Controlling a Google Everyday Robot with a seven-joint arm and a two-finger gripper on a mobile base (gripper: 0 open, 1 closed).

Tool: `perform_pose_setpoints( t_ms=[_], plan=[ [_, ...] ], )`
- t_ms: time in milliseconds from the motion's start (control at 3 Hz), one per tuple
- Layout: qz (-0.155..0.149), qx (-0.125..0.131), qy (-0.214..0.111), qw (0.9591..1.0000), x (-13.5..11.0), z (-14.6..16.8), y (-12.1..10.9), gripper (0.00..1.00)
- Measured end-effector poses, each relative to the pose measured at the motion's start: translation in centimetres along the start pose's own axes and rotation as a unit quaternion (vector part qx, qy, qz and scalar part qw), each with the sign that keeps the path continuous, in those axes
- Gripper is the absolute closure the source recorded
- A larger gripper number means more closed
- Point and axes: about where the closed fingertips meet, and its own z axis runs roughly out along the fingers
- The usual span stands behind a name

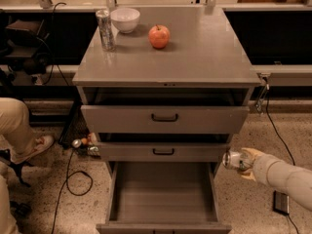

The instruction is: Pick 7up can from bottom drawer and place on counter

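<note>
Dim warm light; end effector (239, 161) beside bottom drawer (163, 194).

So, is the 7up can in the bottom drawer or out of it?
Out. The gripper holds the 7up can in the air, right of the open bottom drawer, whose grey inside shows nothing.

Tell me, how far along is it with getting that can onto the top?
Done: the deep grey bottom drawer is open and looks empty. In hand: the gripper holds the short silver 7up can in the air right of the drawer. Left: lifting it and setting it on the flat grey counter.
</note>
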Motion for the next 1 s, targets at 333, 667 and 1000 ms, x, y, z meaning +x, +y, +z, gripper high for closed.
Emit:
perform_pose_setpoints(
  t_ms=[333, 667, 1000],
  plan=[
    [-0.045, 0.059, -0.023, 0.997, -0.4, -6.1, -6.0, 1.0],
    [-0.104, 0.108, -0.039, 0.9879, -3.1, -9.1, -10.4, 1.0],
    [-0.116, 0.113, -0.044, 0.9859, -3.9, -9.0, -10.8, 1.0]
  ],
)
